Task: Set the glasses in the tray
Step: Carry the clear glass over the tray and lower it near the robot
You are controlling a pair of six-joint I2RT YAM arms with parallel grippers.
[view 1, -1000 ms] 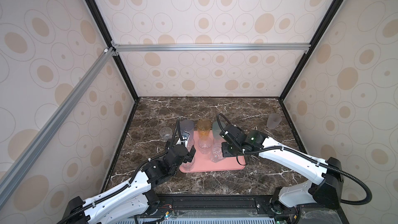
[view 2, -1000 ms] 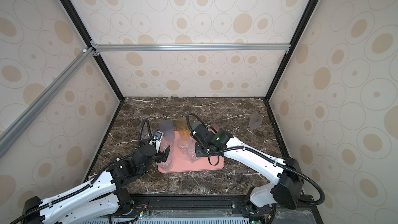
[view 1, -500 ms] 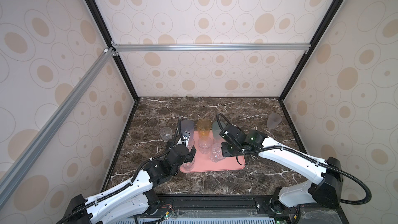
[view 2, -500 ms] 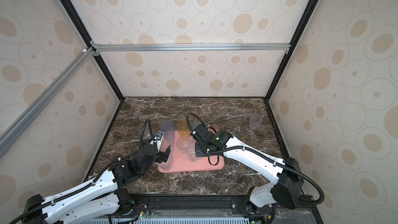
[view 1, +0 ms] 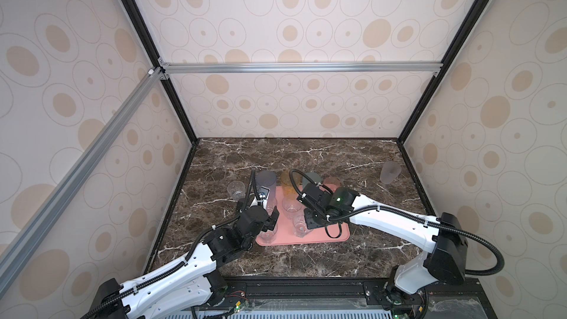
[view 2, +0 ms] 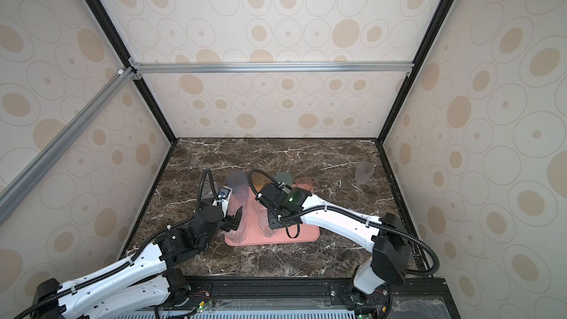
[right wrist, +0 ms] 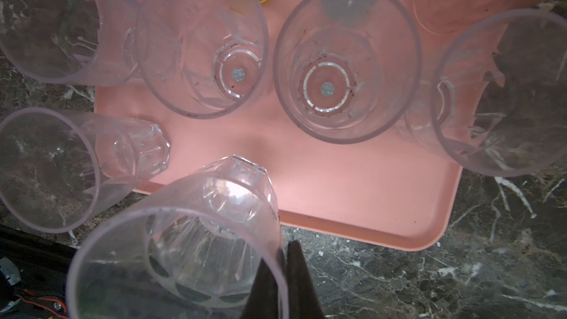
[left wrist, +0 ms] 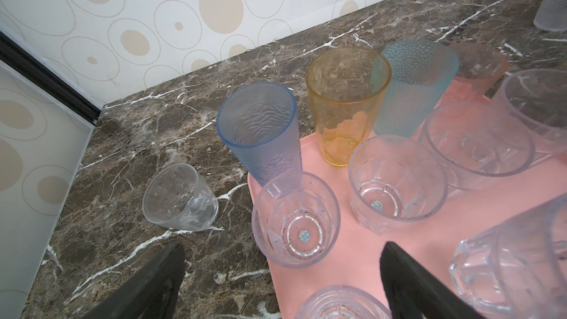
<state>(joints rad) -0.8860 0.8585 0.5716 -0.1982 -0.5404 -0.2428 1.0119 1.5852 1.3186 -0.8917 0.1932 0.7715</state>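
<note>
A clear glass (right wrist: 184, 240) is pinched by its rim in the closed right end effector (right wrist: 285, 271), base down over the near edge of the tray (right wrist: 337, 185). The left end effector (left wrist: 283, 259) is spread wide and empty, with a small glass (view 1: 235, 190) on the worktop (view 1: 214, 176) to its upper left in a top view.

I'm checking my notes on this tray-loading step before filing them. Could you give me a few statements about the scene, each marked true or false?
1. The right gripper pinches the rim of a clear glass. True.
2. The left gripper is shut on a glass. False: its jaws stand wide open.
3. Every glass is in the tray. False: a small clear glass and a frosted glass stand on the table.
4. The amber glass stands upright in the tray. True.
5. The blue tumbler lies on its side. False: it stands upright.
</note>
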